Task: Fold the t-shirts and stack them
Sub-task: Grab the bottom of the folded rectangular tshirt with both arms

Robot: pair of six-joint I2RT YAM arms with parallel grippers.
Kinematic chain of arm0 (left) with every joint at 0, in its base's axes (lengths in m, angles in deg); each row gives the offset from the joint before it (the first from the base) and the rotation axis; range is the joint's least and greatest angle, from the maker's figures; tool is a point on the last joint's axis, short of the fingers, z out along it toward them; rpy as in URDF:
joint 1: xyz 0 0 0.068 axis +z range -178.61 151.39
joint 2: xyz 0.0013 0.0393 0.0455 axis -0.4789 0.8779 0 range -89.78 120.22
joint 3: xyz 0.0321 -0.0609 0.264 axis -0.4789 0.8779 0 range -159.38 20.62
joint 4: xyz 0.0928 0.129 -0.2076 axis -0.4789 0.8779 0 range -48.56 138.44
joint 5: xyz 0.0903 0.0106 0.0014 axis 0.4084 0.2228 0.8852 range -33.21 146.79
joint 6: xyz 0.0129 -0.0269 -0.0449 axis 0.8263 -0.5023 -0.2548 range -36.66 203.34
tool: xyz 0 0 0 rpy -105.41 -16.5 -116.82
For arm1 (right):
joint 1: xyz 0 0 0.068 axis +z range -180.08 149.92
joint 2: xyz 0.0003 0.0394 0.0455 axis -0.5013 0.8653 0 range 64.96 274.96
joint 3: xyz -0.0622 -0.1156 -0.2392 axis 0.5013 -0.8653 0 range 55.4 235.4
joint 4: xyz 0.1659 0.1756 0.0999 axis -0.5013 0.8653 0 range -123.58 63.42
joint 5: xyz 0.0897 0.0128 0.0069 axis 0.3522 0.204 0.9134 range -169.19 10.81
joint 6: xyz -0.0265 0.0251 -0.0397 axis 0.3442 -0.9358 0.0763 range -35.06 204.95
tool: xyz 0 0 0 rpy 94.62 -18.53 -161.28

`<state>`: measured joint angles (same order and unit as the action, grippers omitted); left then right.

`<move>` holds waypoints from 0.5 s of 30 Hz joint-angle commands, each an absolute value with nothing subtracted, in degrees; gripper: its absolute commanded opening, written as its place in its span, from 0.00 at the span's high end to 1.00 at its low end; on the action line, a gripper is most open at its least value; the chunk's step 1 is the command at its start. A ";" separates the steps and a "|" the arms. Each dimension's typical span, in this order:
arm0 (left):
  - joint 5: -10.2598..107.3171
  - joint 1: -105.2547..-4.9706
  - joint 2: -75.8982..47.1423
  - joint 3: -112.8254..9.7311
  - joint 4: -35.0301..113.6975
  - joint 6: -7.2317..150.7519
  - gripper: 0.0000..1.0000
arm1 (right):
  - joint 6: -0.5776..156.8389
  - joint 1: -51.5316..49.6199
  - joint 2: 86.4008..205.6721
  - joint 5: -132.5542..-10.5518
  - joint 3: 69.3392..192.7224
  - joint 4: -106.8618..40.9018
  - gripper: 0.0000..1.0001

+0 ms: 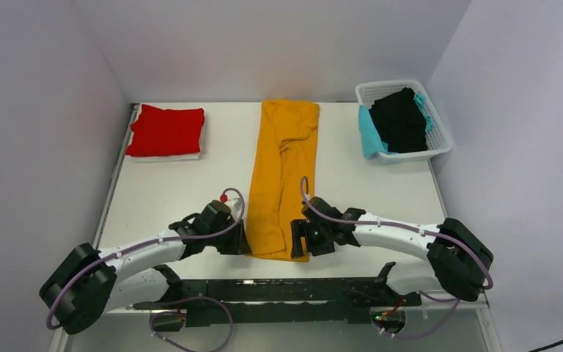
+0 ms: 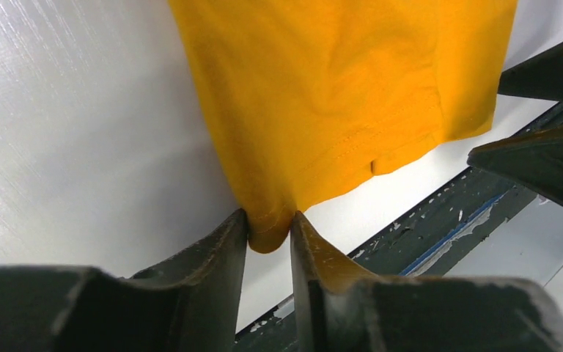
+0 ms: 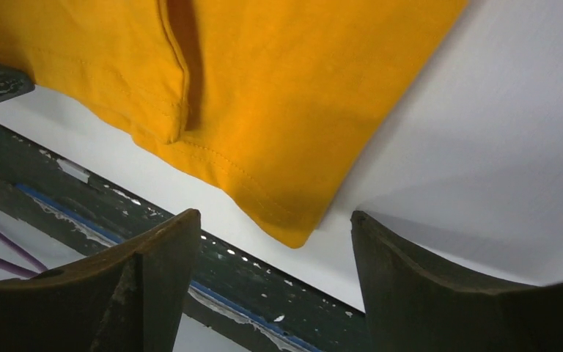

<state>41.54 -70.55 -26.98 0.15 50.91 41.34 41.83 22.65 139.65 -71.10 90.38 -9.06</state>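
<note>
An orange t-shirt [image 1: 282, 172], folded lengthwise into a long strip, lies down the middle of the white table [image 1: 176, 194]. My left gripper [image 1: 243, 246] is shut on its near left corner [image 2: 270, 231], the hem pinched between both fingers. My right gripper [image 1: 298, 240] is open at the near right corner [image 3: 293, 227], which lies flat on the table between its spread fingers [image 3: 410, 279]. A folded red t-shirt [image 1: 165, 130] lies on a white one at the far left.
A white basket [image 1: 440, 143] at the far right holds black [image 1: 402, 119] and teal [image 1: 370, 132] garments. The dark metal rail [image 1: 286, 290] runs along the table's near edge, just on the near side of both grippers. Walls close in on left, right and back.
</note>
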 commanded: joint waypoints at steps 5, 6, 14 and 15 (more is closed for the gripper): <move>43.91 -70.93 -23.18 1.53 52.09 42.38 0.88 | 35.04 23.12 139.74 -70.75 84.75 -15.69 0.41; 43.94 -70.94 -22.89 1.43 52.42 42.20 0.98 | 34.69 23.15 139.64 -70.31 84.22 -16.60 0.46; 42.74 -70.98 -31.26 4.94 56.00 40.82 1.00 | 32.73 23.18 133.93 -68.72 80.16 -16.13 1.00; 42.20 -71.11 -32.77 5.62 56.09 40.65 1.00 | 32.32 23.22 132.64 -67.17 79.53 -16.54 1.00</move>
